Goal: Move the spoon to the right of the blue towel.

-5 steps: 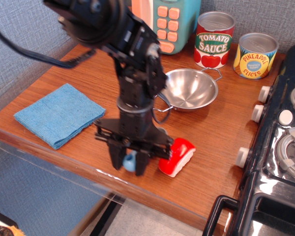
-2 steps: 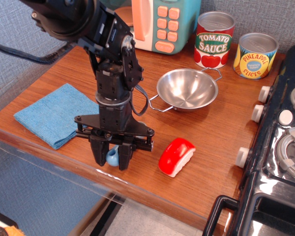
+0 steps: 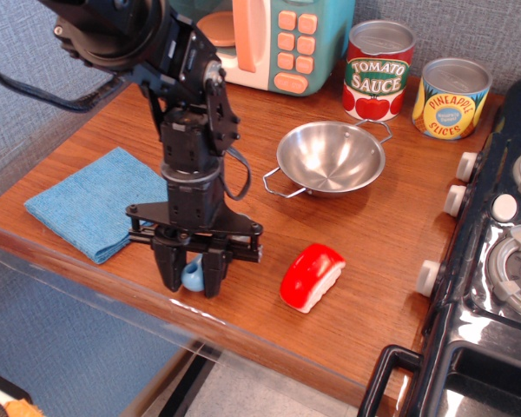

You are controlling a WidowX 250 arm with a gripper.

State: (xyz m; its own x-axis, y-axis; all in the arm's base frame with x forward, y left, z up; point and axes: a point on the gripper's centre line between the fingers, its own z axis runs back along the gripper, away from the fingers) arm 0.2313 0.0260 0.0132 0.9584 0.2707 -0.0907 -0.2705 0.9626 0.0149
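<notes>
The blue towel lies flat at the left of the wooden counter. My gripper points straight down near the counter's front edge, just right of the towel's right corner. Its two black fingers are closed around the light-blue handle of the spoon, which shows between them at counter level. The spoon's grey bowl is hidden behind the fingers.
A red and white toy sushi piece lies right of the gripper. A steel two-handled bowl sits behind it. Tomato sauce and pineapple cans and a toy microwave stand at the back. A black toy stove fills the right.
The gripper has carried the spoon leftward along the front edge, away from the sushi piece and toward the towel's right corner.
</notes>
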